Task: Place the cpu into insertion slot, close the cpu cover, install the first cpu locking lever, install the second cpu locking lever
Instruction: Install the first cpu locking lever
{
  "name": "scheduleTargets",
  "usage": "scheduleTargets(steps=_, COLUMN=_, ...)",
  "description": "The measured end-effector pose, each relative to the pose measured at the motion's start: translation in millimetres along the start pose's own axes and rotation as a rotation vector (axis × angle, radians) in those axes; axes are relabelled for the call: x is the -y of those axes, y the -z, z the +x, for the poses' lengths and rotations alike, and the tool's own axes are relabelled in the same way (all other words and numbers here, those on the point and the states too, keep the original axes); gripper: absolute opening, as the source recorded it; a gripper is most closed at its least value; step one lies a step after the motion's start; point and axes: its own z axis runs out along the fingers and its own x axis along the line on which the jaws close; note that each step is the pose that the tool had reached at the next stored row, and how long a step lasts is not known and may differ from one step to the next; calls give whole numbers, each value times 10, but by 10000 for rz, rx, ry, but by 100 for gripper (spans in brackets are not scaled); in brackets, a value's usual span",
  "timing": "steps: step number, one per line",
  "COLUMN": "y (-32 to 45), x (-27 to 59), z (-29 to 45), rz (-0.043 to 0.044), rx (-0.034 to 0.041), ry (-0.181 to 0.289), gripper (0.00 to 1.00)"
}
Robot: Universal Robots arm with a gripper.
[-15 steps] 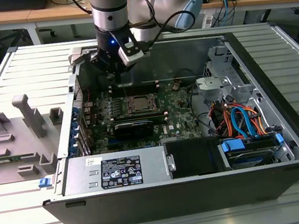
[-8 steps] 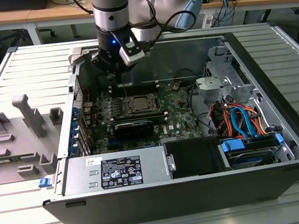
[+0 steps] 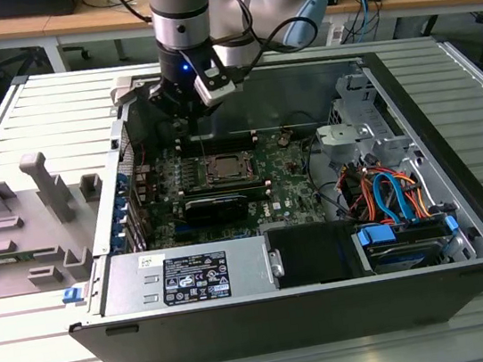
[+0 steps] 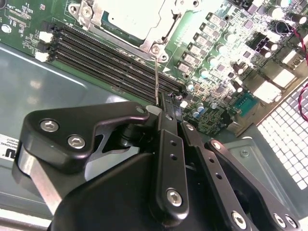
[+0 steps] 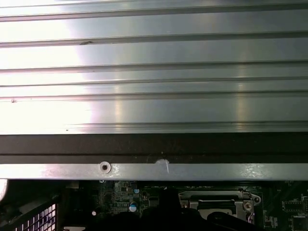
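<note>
The cpu (image 4: 137, 17) lies in the insertion slot (image 3: 226, 167) on the green motherboard, its silvery top showing through the window of the cpu cover (image 4: 166, 36). The cover lies flat over it. A thin metal locking lever (image 4: 156, 79) runs from the socket's corner across the black memory slots to my gripper (image 4: 168, 103). The black fingers (image 4: 169, 144) are shut together on the lever's free end. In the exterior view my gripper (image 3: 180, 117) hangs inside the case, behind the socket near the case's back wall. Part of the socket frame (image 5: 216, 202) also appears in the first wrist view.
The open computer case (image 3: 464, 231) lies on a slatted metal table (image 3: 16, 114). Long black memory slots (image 4: 106, 55) run beside the socket. A power supply (image 3: 192, 276), drive bays and orange and blue cables (image 3: 388, 196) fill the front and right. Grey fixtures (image 3: 23, 225) stand at the exterior view's left.
</note>
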Motion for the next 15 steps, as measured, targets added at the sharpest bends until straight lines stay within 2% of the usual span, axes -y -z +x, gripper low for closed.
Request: scheduleTargets(steps=15, y=0, x=-1, z=-71, rz=0, rx=-5, ry=1, gripper=11)
